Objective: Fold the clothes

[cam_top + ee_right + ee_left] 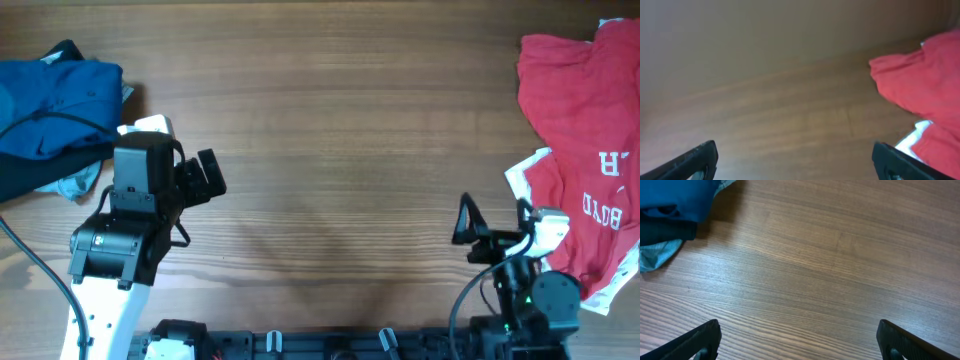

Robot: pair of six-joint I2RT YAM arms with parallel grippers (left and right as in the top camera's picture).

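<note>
A bare wood-grain desk [340,120] fills my overhead view, its grain running left to right, with the arms' black base rail [300,345] along the near edge. Nothing of the room shows beyond the desktop, and the top of my right wrist view is a brown blur I cannot read. The dark blue shirt [50,110] lies bunched at the far left corner, a black cable [60,122] passing above it and a scrap of pale blue cloth [75,185] poking out beneath its near edge. It lies just beside my left arm, behind and to the left of the left fingers [700,340]. These are spread wide over bare wood with nothing between them. The red shirt [585,110] sprawls down the right edge of the desk, its white lettering [610,185] upside down from above. The right fingers [695,160] are likewise parted and empty. The red cloth lies off to their right, close but not touching as far as I can see.
</note>
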